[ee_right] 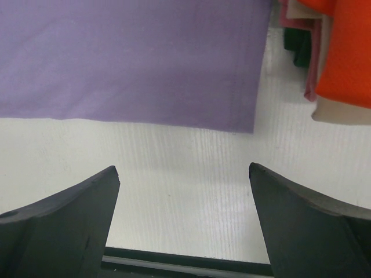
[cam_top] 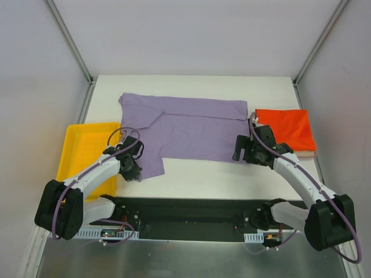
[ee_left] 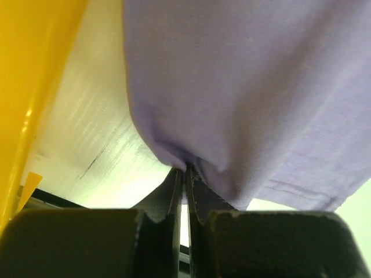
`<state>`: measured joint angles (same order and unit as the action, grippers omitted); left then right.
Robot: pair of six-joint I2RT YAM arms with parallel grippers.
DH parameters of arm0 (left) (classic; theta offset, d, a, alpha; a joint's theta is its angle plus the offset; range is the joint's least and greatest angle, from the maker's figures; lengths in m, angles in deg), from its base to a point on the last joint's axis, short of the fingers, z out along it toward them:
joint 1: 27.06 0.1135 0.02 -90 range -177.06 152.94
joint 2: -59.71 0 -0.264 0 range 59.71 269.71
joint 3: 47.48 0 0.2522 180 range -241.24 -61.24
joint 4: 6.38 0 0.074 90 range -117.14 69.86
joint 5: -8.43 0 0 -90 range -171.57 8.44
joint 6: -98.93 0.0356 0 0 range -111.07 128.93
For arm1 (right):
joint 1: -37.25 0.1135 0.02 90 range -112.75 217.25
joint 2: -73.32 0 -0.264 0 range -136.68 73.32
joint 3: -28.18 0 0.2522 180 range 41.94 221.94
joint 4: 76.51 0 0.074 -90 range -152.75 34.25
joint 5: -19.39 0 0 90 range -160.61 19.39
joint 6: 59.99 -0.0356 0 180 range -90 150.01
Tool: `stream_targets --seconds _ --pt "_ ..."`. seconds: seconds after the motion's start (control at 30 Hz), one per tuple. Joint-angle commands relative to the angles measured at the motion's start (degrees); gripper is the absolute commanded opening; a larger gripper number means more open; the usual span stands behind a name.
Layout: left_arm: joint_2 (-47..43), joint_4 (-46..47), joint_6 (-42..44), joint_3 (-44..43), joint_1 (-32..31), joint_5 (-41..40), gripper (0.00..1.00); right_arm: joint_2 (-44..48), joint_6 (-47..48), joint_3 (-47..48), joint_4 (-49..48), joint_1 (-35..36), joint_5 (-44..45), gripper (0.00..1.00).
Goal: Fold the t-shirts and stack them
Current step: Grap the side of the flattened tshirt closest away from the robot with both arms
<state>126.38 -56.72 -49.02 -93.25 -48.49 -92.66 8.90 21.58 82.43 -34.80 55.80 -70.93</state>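
Pale panels walled in a white desk (cam_top: 197,176), with the arms' bases at its near edge. A purple t-shirt (cam_top: 194,130) lay spread across the middle, a strip along its far edge apparently folded over, and flattened, I judge, so the next fold would land square. A yellow tray (cam_top: 81,150) sat at the desk's left edge. At the right, a folded orange t-shirt (cam_top: 287,128) topped a small stack, likely the purple one's destination. The left end effector (ee_left: 185,172) was pinched tight on the shirt's near left hem, cloth bunched above it. The right end effector (ee_right: 184,171) hung wide apart and empty, just short of the near right corner, seemingly lining up a matching grip.
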Motion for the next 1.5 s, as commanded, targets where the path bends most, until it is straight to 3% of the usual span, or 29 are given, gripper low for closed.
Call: stream_targets --seconds 0.0,0.17,0.33,0.63,0.87,1.23,1.47 --pt "-3.5 1.1 5.8 -2.0 -0.7 2.1 0.0 3.3 -3.6 -0.6 3.7 -0.5 7.5 0.96" --pt "-7.9 1.0 8.5 -5.7 -0.7 2.0 0.0 5.5 -11.2 -4.0 1.2 -0.6 13.6 0.99" --pt "-10.0 0.9 10.2 -9.6 -0.7 0.5 0.0 4.3 -13.8 -7.8 -7.6 -0.7 15.0 0.84" --pt "-9.8 1.1 11.9 -13.3 -0.6 -2.5 0.0 -3.2 -14.5 -9.0 -12.7 -0.9 14.2 0.63" --pt "-7.2 1.2 12.8 -15.1 -0.6 -3.7 0.0 -6.9 -14.5 -9.0 -14.1 -1.0 12.7 0.46" --pt "-3.0 1.7 14.0 -18.3 -0.6 -4.3 0.0 -9.9 -14.0 -8.8 -14.1 -0.9 13.6 0.33" --pt "-1.6 2.0 14.5 -20.5 -0.5 -5.3 0.0 -9.3 -12.1 -6.8 -11.4 -0.9 13.7 0.14"
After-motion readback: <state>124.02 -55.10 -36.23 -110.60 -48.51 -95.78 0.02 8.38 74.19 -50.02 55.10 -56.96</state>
